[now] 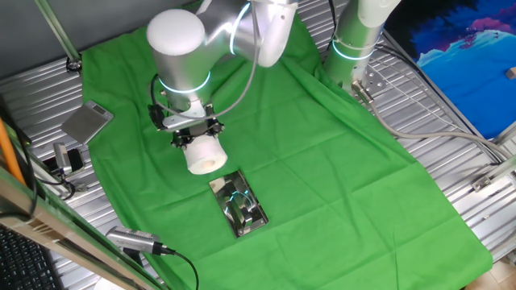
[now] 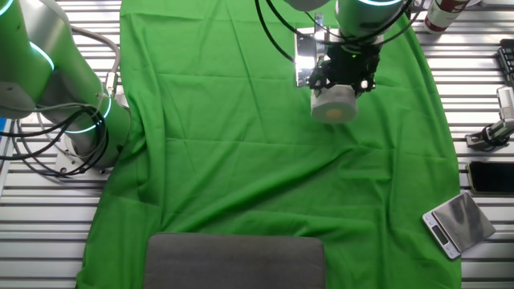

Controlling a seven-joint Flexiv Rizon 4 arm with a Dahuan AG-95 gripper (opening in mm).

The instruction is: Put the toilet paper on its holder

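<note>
Toilet paper in the tool's grip
The tool [image 1: 196, 138] is clamped on the toilet paper [image 1: 205, 156], lifted just beside the holder [image 1: 239, 204].

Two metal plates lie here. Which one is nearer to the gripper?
The shiny chrome holder on the green cloth, just beside the gripper. The dull grey plate lies off the cloth.

In the other fixed view the tool [image 2: 347, 80] and the toilet paper [image 2: 334, 105] cover most of the holder [image 2: 304, 54]; only a bright strip shows at about 10 o'clock from the roll. In both views the tool's fingers are dark and hold the top of the roll. The arm [image 1: 242, 28] is cut off by the top edge.
</note>
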